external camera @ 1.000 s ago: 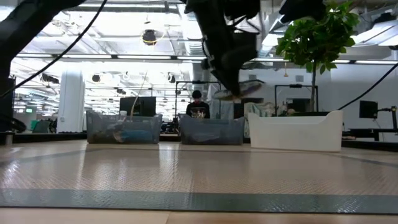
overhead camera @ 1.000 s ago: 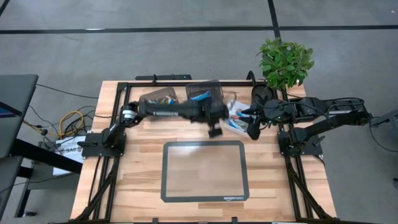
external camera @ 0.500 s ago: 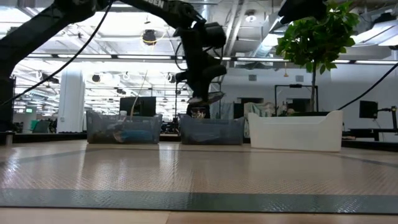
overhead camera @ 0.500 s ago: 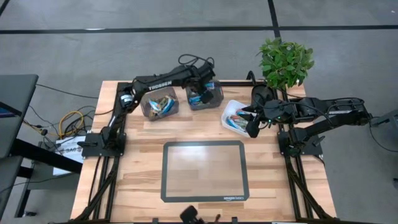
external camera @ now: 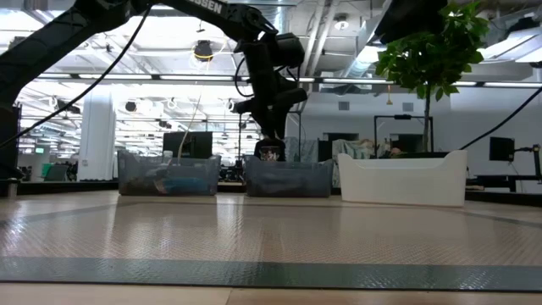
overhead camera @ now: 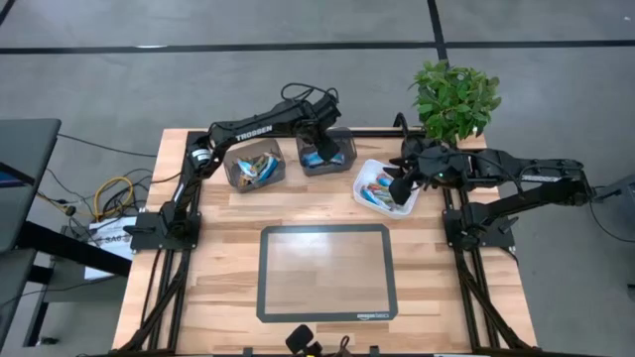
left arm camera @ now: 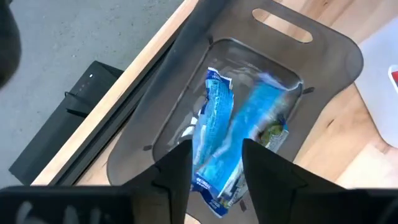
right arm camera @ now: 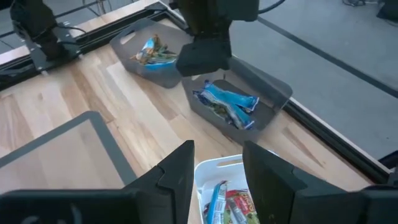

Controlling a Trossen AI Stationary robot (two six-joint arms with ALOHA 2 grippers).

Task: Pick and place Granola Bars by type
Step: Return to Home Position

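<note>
Blue-wrapped granola bars (left arm camera: 230, 137) lie in the right dark bin (overhead camera: 337, 159). More bars (right arm camera: 149, 51) lie in the left dark bin (overhead camera: 255, 166). Mixed bars (right arm camera: 227, 205) lie in the white tray (overhead camera: 365, 175). My left gripper (left arm camera: 216, 174) hangs open and empty above the right bin, and it also shows in the high view (overhead camera: 319, 141) and the low view (external camera: 271, 127). My right gripper (right arm camera: 216, 174) is open and empty above the tray's right part, and it also shows in the high view (overhead camera: 399, 190).
A potted plant (overhead camera: 454, 99) stands at the table's far right corner. A grey-framed mat (overhead camera: 327, 273) lies on the near middle of the table. In the low view a person (external camera: 269, 151) sits far behind the bins.
My left gripper has carried a bar from beside the tray toward the table's far left, to above the right bin. The bar no longer hangs under it; a blurred blue bar shows in the bin below. My right gripper has moved a little toward the far edge, over the tray.
</note>
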